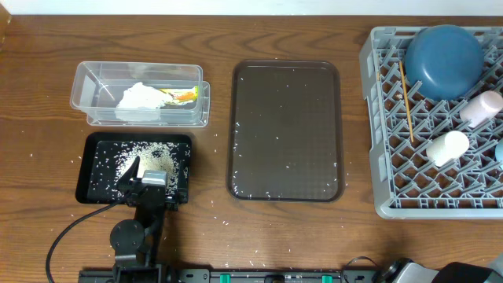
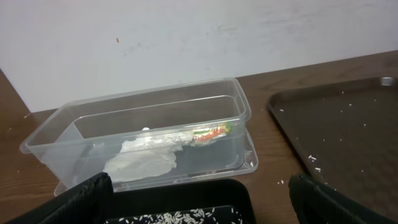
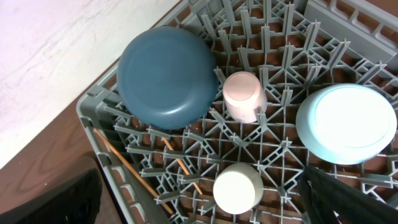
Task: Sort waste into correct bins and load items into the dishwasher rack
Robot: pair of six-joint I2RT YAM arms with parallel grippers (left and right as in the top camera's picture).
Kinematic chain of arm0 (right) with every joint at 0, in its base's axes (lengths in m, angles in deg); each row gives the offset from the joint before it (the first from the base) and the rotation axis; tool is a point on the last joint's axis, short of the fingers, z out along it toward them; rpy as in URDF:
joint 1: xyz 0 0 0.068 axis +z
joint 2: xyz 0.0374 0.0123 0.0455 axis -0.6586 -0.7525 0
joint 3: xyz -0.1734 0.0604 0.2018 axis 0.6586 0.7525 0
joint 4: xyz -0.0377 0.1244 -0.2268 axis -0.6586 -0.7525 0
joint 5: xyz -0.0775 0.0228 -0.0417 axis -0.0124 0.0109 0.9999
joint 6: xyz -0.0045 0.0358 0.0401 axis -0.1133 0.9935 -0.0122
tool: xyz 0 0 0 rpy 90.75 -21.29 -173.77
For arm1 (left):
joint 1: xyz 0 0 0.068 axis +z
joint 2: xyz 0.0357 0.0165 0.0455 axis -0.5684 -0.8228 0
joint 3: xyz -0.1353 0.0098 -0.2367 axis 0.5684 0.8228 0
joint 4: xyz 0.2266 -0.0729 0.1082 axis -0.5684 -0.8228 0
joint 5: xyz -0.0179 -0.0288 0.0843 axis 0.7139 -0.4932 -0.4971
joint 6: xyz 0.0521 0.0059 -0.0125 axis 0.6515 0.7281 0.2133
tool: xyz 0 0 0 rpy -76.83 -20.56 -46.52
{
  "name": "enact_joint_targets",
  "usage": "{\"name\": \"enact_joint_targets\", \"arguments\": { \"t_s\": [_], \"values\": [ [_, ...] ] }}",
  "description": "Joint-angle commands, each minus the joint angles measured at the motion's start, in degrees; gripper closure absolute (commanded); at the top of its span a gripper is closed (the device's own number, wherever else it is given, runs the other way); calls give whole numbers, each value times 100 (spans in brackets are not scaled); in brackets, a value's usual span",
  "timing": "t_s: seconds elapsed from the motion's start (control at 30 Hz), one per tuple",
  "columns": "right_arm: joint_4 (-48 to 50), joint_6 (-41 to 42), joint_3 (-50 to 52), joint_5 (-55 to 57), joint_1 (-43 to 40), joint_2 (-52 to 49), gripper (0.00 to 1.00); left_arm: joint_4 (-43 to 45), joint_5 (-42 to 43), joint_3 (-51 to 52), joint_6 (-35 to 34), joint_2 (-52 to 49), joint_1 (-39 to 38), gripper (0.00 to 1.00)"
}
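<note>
The clear tub (image 1: 94,79) holds the crumpled white tissue (image 1: 140,101) and the yellow-orange wrapper (image 1: 183,95); both also show in the left wrist view, the tissue (image 2: 140,163) and the wrapper (image 2: 210,133). The black tray (image 1: 82,177) holds white rice (image 1: 149,159). My left gripper (image 1: 152,189) is open and empty over the tray's near edge (image 2: 202,208). The grey rack (image 1: 377,134) holds the dark-blue bowl (image 1: 444,51), pink cup (image 1: 481,108), white cup (image 1: 448,147), chopsticks (image 1: 406,102) and light-blue bowl (image 3: 347,123). My right gripper (image 3: 199,208) is open in front of the rack.
A large dark brown serving tray (image 1: 285,130) lies between the bins and the rack, with stray rice grains on it. More grains are scattered on the wooden table around both trays. A white wall stands behind the table.
</note>
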Motion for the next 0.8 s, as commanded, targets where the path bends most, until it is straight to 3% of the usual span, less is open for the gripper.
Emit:
{"name": "enact_joint_targets", "arguments": {
  "t_s": [0.0,0.27,0.63,0.77],
  "values": [
    [-7,-57,-4,4,42,-50,1,-214,-7,90,70,35,9,7],
    [-7,-57,-4,7,42,245,1,-214,-7,90,70,35,9,7],
    [-4,-57,-4,4,76,2400,1,-214,-7,90,70,35,9,7],
    [-7,-57,-4,4,551,3091,1,-214,-7,90,70,35,9,7]
  ]
}}
